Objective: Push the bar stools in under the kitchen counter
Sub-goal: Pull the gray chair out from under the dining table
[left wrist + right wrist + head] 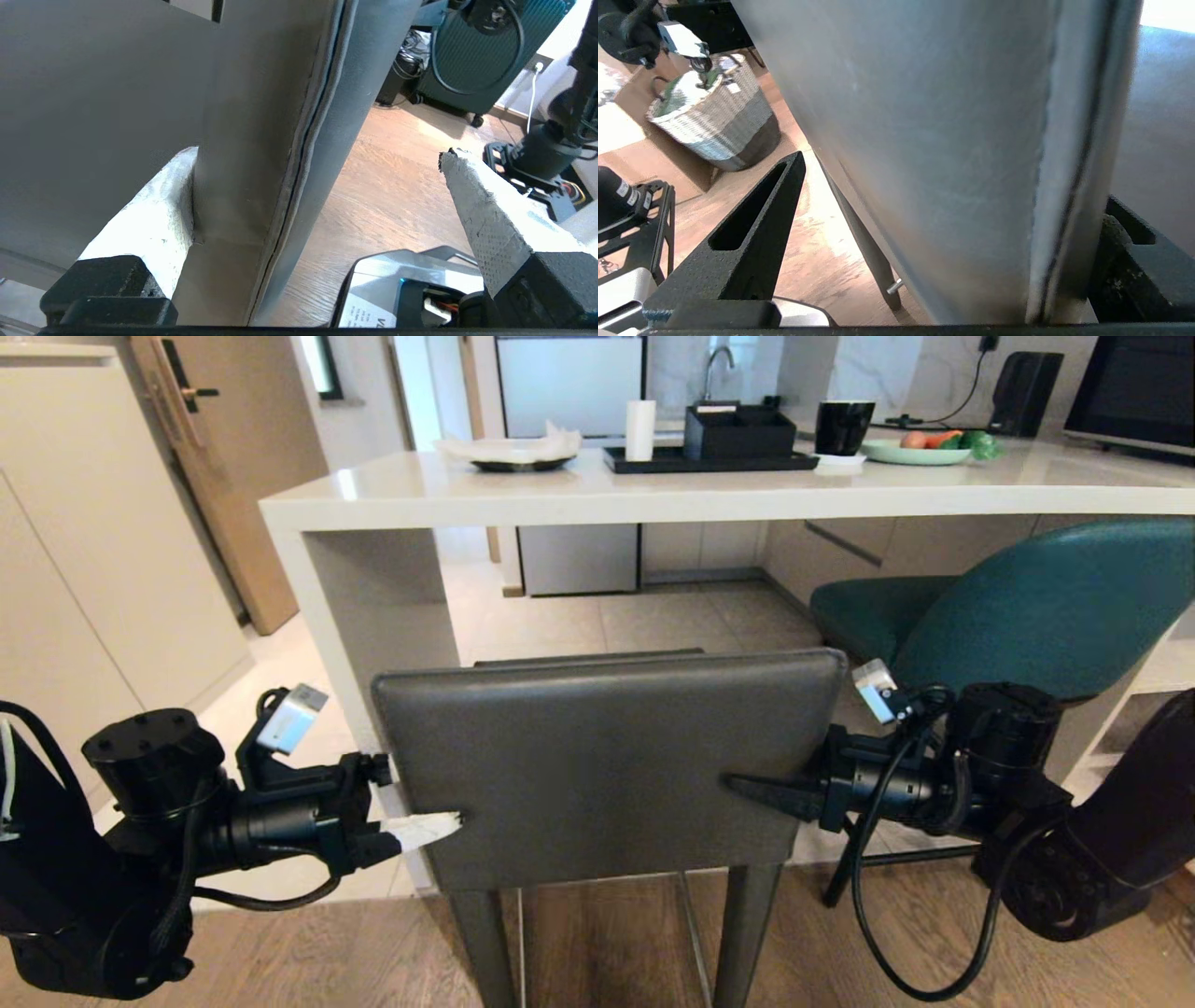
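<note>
I have both arms reaching in at the grey stool (607, 765), one at each side edge of its backrest. The left gripper (425, 803) has its fingers spread wide, straddling the backrest's left edge: in the left wrist view one white-taped finger (154, 219) lies against the far face of the panel and the other (486, 219) stands clear on the near side. The right gripper (780, 789) is spread the same way over the right edge, one black finger (752, 233) off the near face and the other (1125, 242) tucked behind. Neither pinches the panel.

I judge this stool fairly heavy and stiff; a tall frame on thin legs should want to tip if pushed high, so taking the backrest low at both edges looks right, and pushing evenly should keep it from yawing. The leather looks smooth and may slip under the pads.

It is boxy, a flat dark grey leather back with a seamed edge, on square grey legs, standing on the wood floor just before the kitchen counter (653, 499), its seat not yet under the white surface. The teal stool (1046, 607), rounded with black legs, sits to its right, partly under the slab.
</note>
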Robot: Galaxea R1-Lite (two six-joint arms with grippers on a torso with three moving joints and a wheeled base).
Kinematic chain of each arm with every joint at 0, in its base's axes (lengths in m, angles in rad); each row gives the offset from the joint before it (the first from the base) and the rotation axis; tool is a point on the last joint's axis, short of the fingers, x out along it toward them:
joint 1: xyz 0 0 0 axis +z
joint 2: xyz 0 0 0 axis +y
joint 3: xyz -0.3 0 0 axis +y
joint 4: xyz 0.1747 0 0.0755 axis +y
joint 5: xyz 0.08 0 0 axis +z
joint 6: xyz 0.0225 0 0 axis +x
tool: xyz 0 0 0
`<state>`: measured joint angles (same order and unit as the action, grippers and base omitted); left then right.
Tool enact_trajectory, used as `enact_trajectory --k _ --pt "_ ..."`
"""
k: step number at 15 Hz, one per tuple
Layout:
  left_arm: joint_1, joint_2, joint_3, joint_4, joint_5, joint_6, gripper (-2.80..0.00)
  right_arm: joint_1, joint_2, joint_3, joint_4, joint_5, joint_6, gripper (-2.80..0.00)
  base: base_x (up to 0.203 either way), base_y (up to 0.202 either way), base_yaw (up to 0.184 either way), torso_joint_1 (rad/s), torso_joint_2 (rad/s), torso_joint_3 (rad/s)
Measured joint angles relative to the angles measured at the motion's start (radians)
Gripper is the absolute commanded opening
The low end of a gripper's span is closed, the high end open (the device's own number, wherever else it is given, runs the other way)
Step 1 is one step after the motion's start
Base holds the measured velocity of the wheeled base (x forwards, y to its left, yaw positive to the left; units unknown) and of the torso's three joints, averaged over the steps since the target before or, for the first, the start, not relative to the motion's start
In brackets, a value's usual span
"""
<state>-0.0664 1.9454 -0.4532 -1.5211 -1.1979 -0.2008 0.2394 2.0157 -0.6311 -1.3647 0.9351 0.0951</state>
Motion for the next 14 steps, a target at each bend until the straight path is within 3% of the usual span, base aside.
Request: enact_trajectory --k 10,14 --pt "-0.002 -0.021 0.013 0.000 0.029 0.004 0.00 -0.002 -0.026 0.017 0.000 0.000 0.001 0.00 -0.191 0.000 -0.001 0.003 0.00 0.003" --pt "0.005 -0.026 0.001 -0.001 0.081 0.001 0.00 -0.013 -0.040 0.023 0.000 0.003 0.000 0.00 -0.015 0.000 -0.001 -0.002 0.00 0.002"
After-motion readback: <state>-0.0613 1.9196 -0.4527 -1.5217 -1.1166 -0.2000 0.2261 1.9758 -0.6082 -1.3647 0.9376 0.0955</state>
